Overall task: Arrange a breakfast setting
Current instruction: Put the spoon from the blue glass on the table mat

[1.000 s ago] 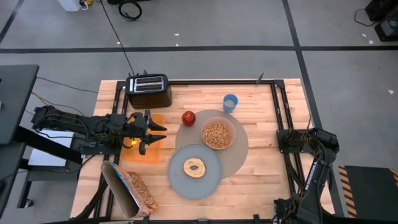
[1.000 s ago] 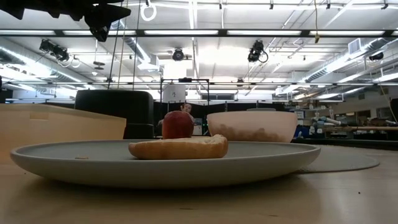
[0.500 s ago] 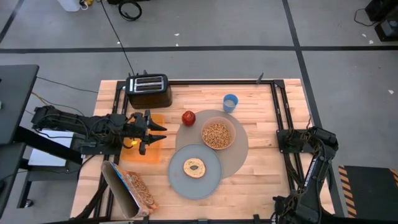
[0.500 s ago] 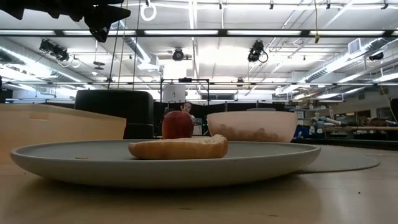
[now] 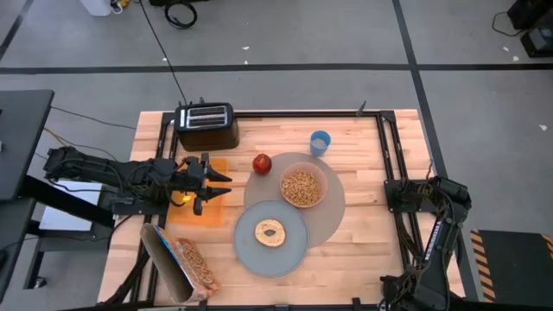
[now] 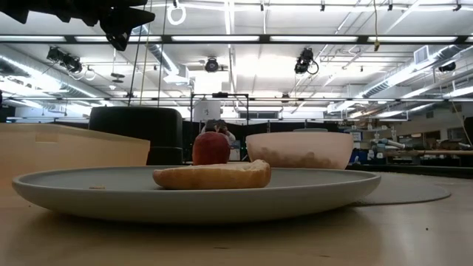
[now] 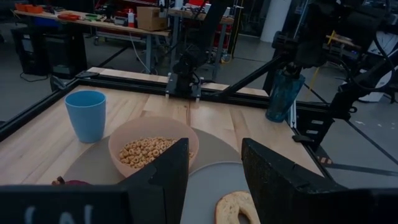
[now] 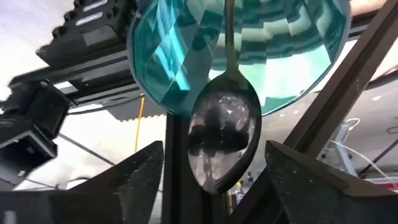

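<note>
Left gripper [image 5: 218, 183]: parted fingers, nothing between them, above orange board [image 5: 200, 207], left of the setting.
Right gripper [image 8: 214, 180]: at table's right edge, fingers apart beside spoon [image 8: 222, 127]; grip on it cannot tell.
Mat [image 5: 333, 207]: mid-table.
Plate [image 5: 270, 250]: overlaps mat's near-left edge, carries bagel [image 5: 270, 231].
Bowl [image 5: 302, 186]: on mat, cereal inside.
Apple [image 5: 262, 163]: at mat's far-left rim.
Cup [image 5: 320, 142]: just beyond mat.

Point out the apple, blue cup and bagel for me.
apple [image 5: 262, 163]: high view, top of the fruit.
blue cup [image 7: 86, 114]: left wrist view, middle of the side wall.
bagel [image 5: 270, 231]: high view, on the ring beside the hole.
</note>
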